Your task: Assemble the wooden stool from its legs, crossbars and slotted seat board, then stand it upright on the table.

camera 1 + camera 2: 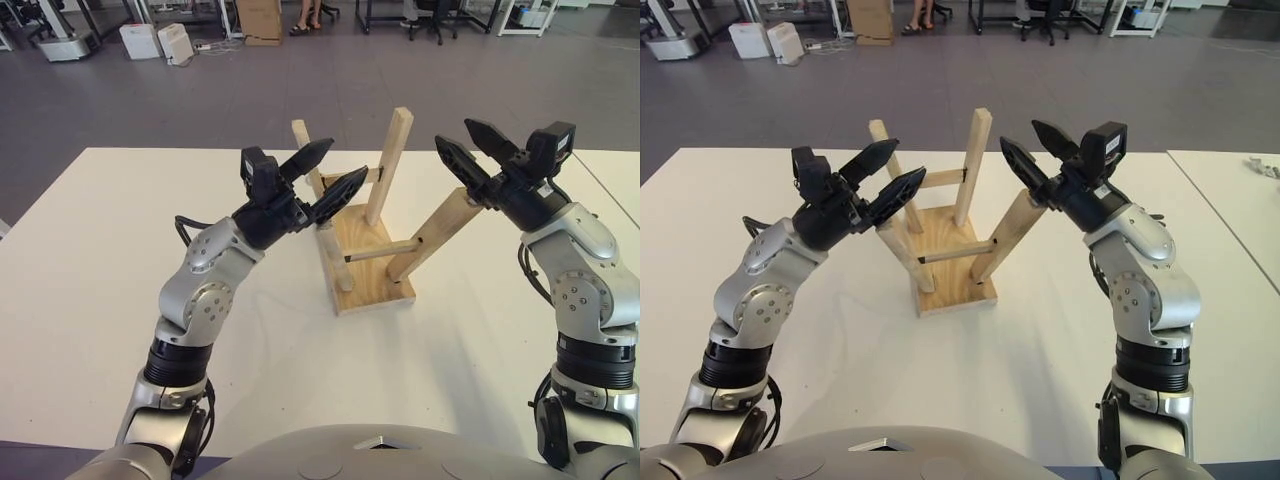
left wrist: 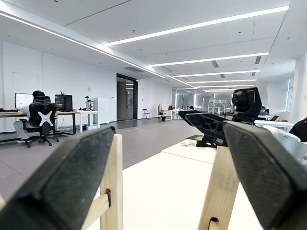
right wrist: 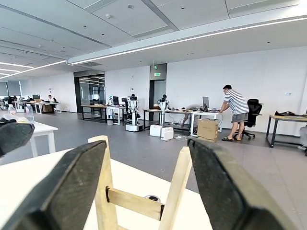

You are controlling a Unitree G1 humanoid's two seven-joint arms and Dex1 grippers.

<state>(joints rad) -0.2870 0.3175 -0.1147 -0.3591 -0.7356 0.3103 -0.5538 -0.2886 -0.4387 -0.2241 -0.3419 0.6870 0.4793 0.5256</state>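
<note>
Tabletop (image 1: 90,260) in white is seen nearest, stretched across the head view. Above it, on the left, the left gripper (image 1: 348,158) is held raised. Its 2 black fingers (image 2: 62,182) are spread apart with nothing clasped between them. Its tips are placed just beside the upper ends of the stool's left-hand legs, and whether wood is touched cannot be told. On the right, the right gripper (image 1: 452,132) is likewise held up with its 2 fingers parted and nothing gripped, just beside the top of the slanted right leg (image 1: 437,235). Between the 2 grippers the wooden stool (image 1: 372,240) is found upside down near the middle of the tabletop. Its seat board (image 1: 380,290) is laid flat on the tabletop and 4 legs are pointed upward, the tallest leg (image 1: 390,160) tilted slightly. 2 crossbars are seen joined between legs, a lower crossbar (image 1: 960,251) near the seat board and a higher crossbar (image 1: 943,178) at the back. Beyond the far edge a grey floor (image 1: 300,90) is shown, with a cardboard box (image 1: 260,20) and white cases (image 1: 158,40) set on it.
</note>
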